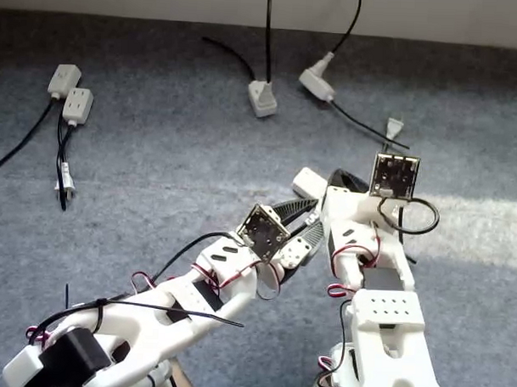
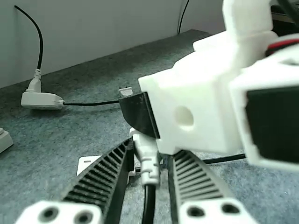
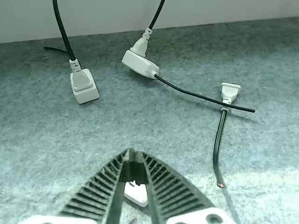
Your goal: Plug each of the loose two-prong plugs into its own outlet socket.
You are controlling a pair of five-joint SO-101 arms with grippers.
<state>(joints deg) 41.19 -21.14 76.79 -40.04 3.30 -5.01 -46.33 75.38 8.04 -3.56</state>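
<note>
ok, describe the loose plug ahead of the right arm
Near the far wall lie a blocky socket and a tilted socket. A thin black cable runs from the tilted one; the small white plug lies just beyond it, near its end. Unlike the sockets, it is slim and its short cord ends free.

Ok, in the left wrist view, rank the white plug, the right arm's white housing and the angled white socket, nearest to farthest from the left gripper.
1. white plug: held in the left gripper.
2. right arm's white housing: just beyond, straight ahead.
3. angled white socket: far off on the carpet, near the wall.
</note>
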